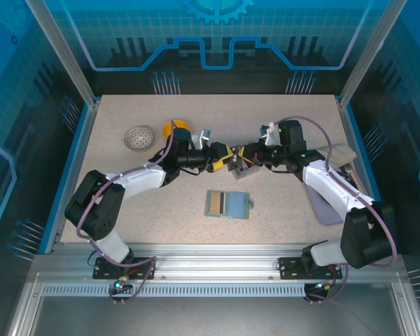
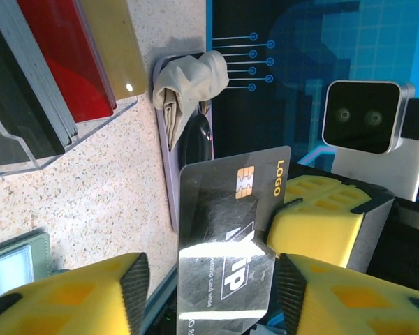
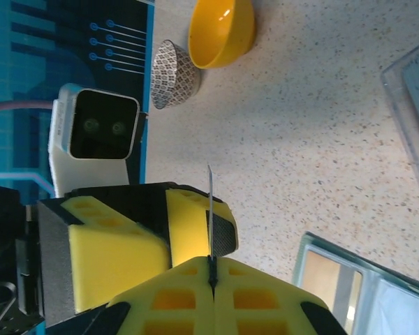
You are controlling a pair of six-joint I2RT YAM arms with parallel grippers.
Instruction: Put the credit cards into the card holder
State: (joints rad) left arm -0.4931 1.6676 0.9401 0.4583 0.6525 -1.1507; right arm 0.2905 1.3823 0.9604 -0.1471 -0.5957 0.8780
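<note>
**Card transfer between the jaws, above the middle of the tabletop**

1. Step in hand: one grey credit card (image 2: 227, 230), printed with a chip and logo, is held in the air over the middle of the tabletop (image 1: 161, 210). The hold looks like a hand-over or regrip before insertion.
2. Right gripper (image 3: 211, 269): jaws closed flat on the card, which stands edge-on between them.
3. Left gripper (image 2: 209, 279): jaws apart, one on either side of the card's lower end. A gap shows at one finger, so there is no grip.
4. The card holder (image 1: 228, 204) lies open and flat, nearer the near edge of the tabletop, just in front of both grippers.
5. The other cards (image 2: 63, 56), in red, black and tan, stand in a clear stand (image 2: 91, 129).

Next move, as judged: the card needs one firm hold that leaves its leading edge free. That edge then has to be lined up with a pocket mouth. The holder lies unrestrained and may slide.
</note>
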